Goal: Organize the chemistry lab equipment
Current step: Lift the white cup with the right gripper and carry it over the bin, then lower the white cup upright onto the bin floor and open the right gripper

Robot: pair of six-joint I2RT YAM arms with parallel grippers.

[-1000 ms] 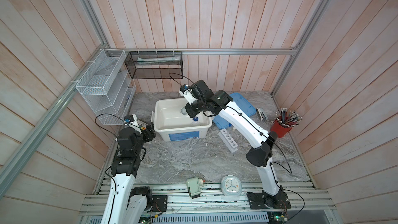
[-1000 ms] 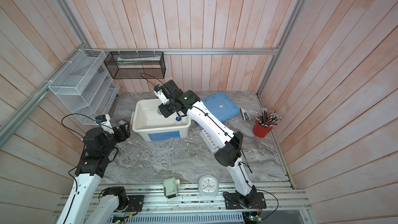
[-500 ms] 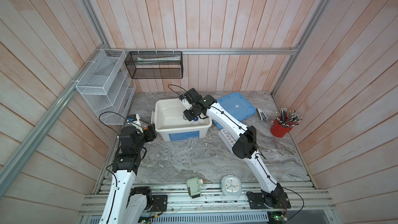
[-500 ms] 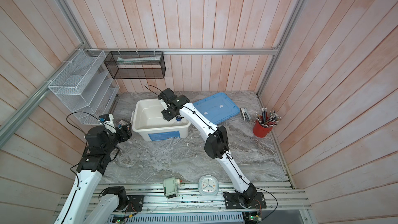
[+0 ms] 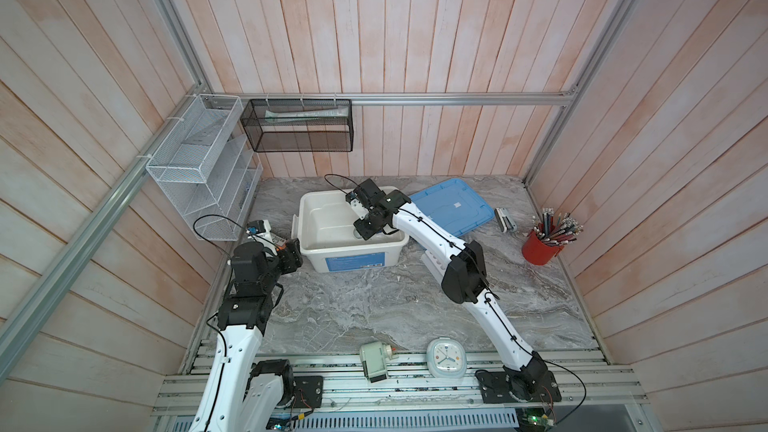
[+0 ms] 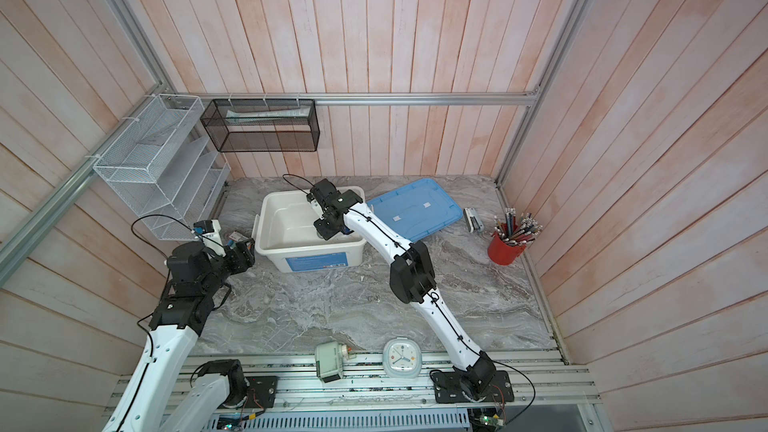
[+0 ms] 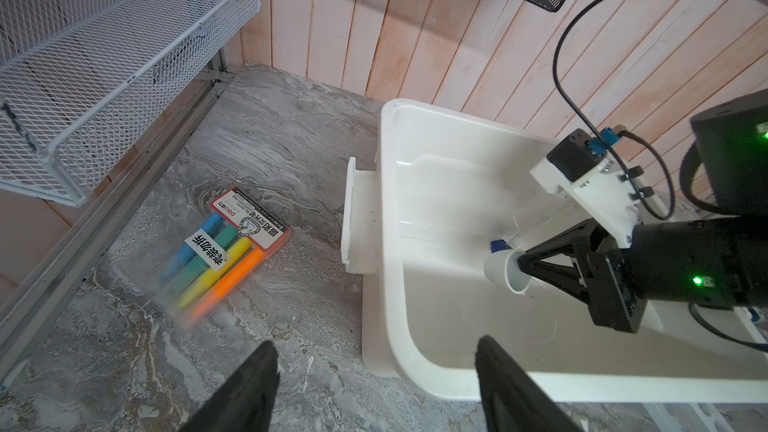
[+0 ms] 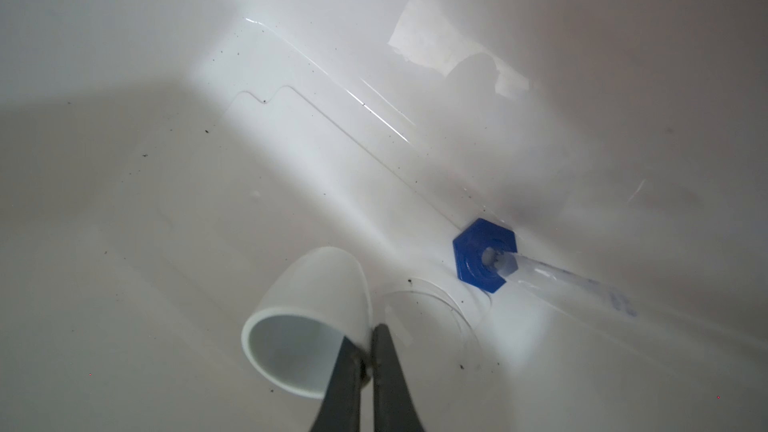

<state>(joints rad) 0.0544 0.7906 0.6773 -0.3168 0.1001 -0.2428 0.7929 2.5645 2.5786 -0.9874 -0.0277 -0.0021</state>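
Your small cup (image 8: 307, 322) is tipped on its side low inside the white bin (image 5: 316, 222), its rim pinched between the right gripper (image 8: 368, 353) jaws. Just beside it the blue-based cylinder (image 8: 484, 255) lies along the bin wall. The left gripper (image 7: 376, 344) hovers wide and empty at the bin's corner, with a marker pack (image 7: 224, 251) on the table nearby. Your right arm hides most of the rack (image 5: 430, 261).

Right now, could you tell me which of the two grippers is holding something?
The right gripper: shut on the rim of the small white cup, inside the white bin. The left gripper is open and empty, outside the bin.
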